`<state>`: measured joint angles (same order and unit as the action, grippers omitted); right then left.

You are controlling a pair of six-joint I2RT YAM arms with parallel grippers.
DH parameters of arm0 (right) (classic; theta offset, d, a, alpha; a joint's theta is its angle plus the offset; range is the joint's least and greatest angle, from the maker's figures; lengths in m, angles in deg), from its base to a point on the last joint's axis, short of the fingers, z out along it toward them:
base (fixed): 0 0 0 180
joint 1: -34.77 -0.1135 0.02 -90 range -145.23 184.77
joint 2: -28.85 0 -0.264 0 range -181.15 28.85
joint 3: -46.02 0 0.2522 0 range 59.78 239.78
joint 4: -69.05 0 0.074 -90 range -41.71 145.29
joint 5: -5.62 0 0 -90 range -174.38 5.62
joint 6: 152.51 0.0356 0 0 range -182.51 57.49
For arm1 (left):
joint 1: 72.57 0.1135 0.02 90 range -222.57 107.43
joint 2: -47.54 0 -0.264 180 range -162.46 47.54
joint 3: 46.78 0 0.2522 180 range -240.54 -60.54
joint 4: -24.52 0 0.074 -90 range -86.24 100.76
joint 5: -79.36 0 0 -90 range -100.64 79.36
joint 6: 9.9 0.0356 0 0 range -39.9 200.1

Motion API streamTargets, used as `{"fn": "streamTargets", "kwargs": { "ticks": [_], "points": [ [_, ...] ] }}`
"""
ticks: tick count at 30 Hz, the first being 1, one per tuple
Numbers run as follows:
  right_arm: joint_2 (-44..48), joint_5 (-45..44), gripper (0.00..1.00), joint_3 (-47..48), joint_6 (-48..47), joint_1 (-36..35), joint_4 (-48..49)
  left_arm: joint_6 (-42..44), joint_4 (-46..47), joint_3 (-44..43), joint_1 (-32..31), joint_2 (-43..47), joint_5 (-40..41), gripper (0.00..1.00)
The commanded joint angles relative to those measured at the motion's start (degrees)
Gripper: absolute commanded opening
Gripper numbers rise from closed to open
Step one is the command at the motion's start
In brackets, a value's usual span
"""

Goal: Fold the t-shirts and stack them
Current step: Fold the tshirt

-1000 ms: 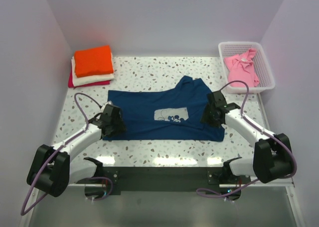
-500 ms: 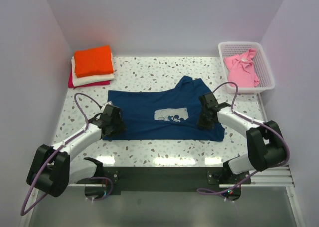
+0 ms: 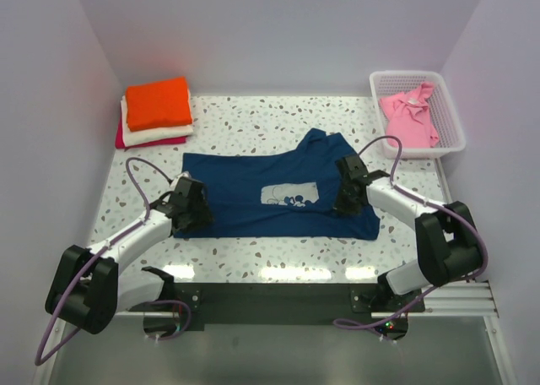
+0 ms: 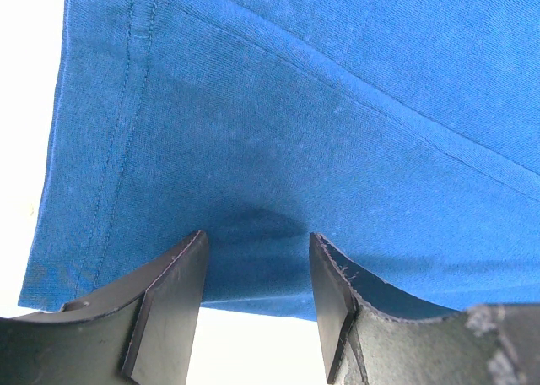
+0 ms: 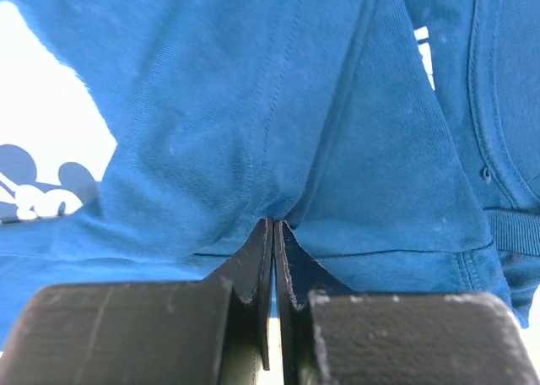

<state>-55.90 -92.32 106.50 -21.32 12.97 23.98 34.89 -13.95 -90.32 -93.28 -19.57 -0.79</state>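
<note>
Navy shirt [image 3: 270, 195]: lies spread out in the middle of the tabletop [image 3: 245, 119], white chest print facing up. Its right end is rumpled toward the back, and it is not yet folded.
Right pincer [image 5: 272, 233]: clamped tight on a small ridge of the navy cloth, just beside the print at the collar end.
Left pincer [image 4: 257, 258]: jaws partly apart, set down over the hem at the shirt's other end. From here I see nothing pinched between them.
Folded pile: orange shirt [image 3: 158, 102] on top, cream shirt [image 3: 156, 134] under it, magenta shirt [image 3: 124, 138] at the bottom. It sits in the back-left corner, well apart from the navy one.
Pink shirt [image 3: 409, 115]: crumpled in the white basket [image 3: 405, 74] at the back right.
Done: three shirts folded and stacked, by the look of it.
Left to do: the navy shirt's fold seems only just begun, with one end gripped. After that it goes on the pile, then the pink shirt needs the same.
Standing: a little past halfway, I'd say.
</note>
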Motion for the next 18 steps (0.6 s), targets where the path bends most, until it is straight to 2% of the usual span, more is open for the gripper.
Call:
{"fn": "streamTargets", "kwargs": {
  "ticks": [1, 10, 18],
  "points": [
    [1.16, -0.84, 0.0, 3.29, 0.03, -0.26, -0.94, 0.91, 0.45, -0.98, 0.06, 0.75, 1.14, 0.56],
    [0.03, -0.67, 0.0, 6.89, -0.58, -0.26, -1.74, 1.0, 0.71, -0.81, 0.06, 0.75, 0.96, 0.56],
    [-7.78, 0.12, 0.0, 17.34, -3.3, -0.87, -1.74, 1.0, 0.89, -0.98, 0.06, 0.4, 0.79, 0.56]
  ]
}}
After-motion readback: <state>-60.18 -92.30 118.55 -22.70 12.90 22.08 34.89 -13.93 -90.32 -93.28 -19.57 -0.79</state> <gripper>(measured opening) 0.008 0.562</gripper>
